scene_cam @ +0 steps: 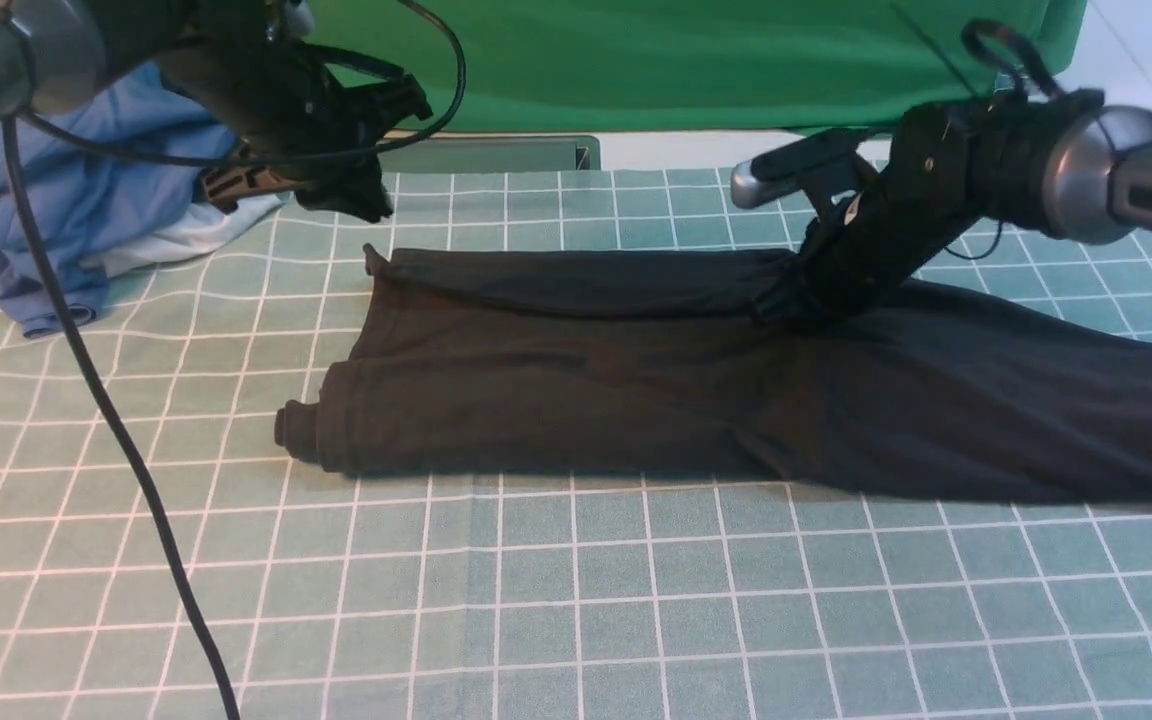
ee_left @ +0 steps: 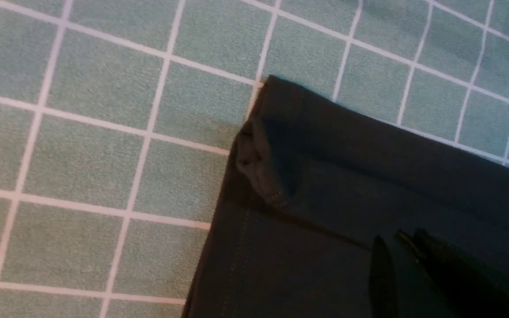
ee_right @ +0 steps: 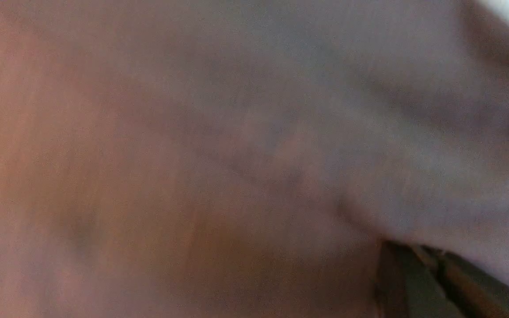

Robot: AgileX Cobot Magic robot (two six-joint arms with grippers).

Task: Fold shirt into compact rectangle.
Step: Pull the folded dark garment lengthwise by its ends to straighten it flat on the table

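Both closed: left hand [scene_cam: 364, 205] empty above the soft black oblong shirt [scene_cam: 586, 400], right hand [scene_cam: 781, 300] pinching its fabric

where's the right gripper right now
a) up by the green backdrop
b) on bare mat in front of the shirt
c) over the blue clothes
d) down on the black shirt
d: the right gripper is down at the far edge of the shirt, and its wrist view shows almost nothing but blurred fabric.
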